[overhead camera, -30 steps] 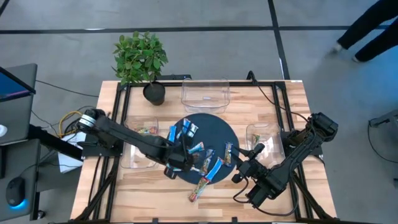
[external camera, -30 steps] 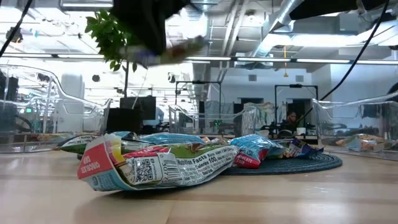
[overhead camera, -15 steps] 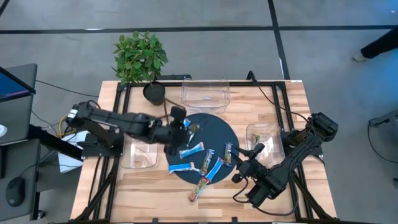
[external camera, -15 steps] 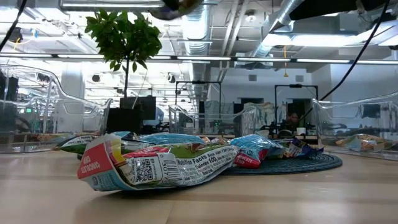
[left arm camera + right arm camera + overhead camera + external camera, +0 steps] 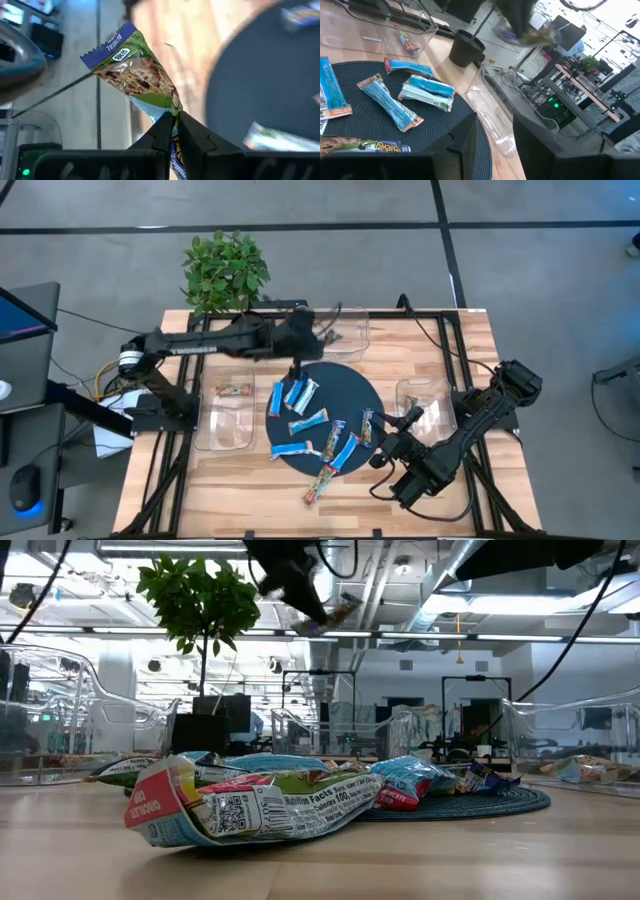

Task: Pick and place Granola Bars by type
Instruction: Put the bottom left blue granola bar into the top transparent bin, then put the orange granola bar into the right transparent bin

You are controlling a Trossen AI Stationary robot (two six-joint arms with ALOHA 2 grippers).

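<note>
the left gripper (image 5: 172, 131) is up in the air over the back of the table, fingers pinched tight around the middle of a green-and-blue granola bar (image 5: 134, 75) — its long axis runs slantwise across the fingertips, both ends free. in the high view the gripper (image 5: 305, 340) sits at about 12 o'clock from the round dark mat (image 5: 352, 392), right at the near rim of the clear bin (image 5: 330, 330), and the low view catches the bar (image 5: 338, 613) tilted, high above the table.

on the mat, the blue-and-white bars (image 5: 297, 393) lie scattered, mostly with their long axes slanting toward 1 o'clock. a multicoloured bar (image 5: 320, 482) rests on the bare wood at about 6 o'clock off the mat. another bar (image 5: 235, 390) lies crosswise in the left-hand tray (image 5: 222, 438).

the right gripper (image 5: 388, 446) waits at about 4 o'clock by the mat's edge, fingers (image 5: 465, 145) parted, holding nothing.
</note>
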